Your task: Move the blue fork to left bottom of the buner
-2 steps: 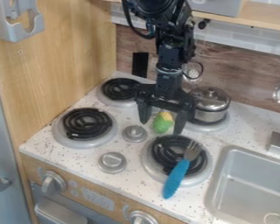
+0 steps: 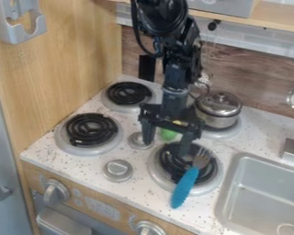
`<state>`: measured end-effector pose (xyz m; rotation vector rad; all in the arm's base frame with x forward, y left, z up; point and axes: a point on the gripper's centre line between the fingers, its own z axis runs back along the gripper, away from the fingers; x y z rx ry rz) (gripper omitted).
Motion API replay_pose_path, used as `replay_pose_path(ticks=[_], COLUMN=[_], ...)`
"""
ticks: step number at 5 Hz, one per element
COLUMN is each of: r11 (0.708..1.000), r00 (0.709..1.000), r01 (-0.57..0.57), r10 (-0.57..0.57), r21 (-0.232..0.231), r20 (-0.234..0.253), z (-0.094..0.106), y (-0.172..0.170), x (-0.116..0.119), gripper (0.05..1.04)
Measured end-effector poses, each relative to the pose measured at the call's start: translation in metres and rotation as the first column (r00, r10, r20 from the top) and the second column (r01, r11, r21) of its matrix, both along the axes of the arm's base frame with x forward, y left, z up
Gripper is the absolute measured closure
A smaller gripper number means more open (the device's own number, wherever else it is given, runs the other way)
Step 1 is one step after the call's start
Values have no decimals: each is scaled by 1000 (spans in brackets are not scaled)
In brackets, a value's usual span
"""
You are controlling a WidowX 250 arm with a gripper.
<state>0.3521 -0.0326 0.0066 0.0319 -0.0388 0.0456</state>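
Blue-handled metal fork (image 2: 185, 186): lies aslant on the near right black coil burner (image 2: 172, 160), handle end toward the near side, past the burner's rim; tines on the coil, pointing far.

Claw (image 2: 168, 143): just beyond, wide, nothing gripped that I can see. Its right finger is close to the tines, the left well off. Step in hand, as I judge it: lining up on the fork.

Best approach: shift nearer and a little right, over the handle's upper part, one finger each side; the spread already runs roughly across the handle. Go low enough to catch it, stop short of pressing on the coil. Close gently, lift straight up first, since the tines may snag in the coil. Carry high over the round silver knob (image 2: 118, 170) and lower toward the near left. The exact goal spot is open to reading.

Containers. Near right, grey rectangular sink (image 2: 260, 197), sunk in the speckled white worktop (image 2: 146, 202), a round drain (image 2: 289, 229) at its bottom. Farther, right of the claw, small silver lidded pot (image 2: 218, 110) on its burner; lid on, contents cannot be told. Green rounded thing (image 2: 168, 134) behind the claw, partly hidden.
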Motion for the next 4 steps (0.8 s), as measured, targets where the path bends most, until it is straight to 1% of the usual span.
replay_pose_path(ticks=[1,2,3,4], r11=[1000,1000,999,999], r00=[1000,1000,999,997], r01=[7,15,-12,14], r10=[-7,-15,9,-17], r21=[-3,-18,-43,-44], r20=[-12,-19,-52,-76], z=[-12,-23,-36,-46], y=[-7,-19,-24,-36], x=[-1,-4,-11,-17], gripper=[84,84,84,84])
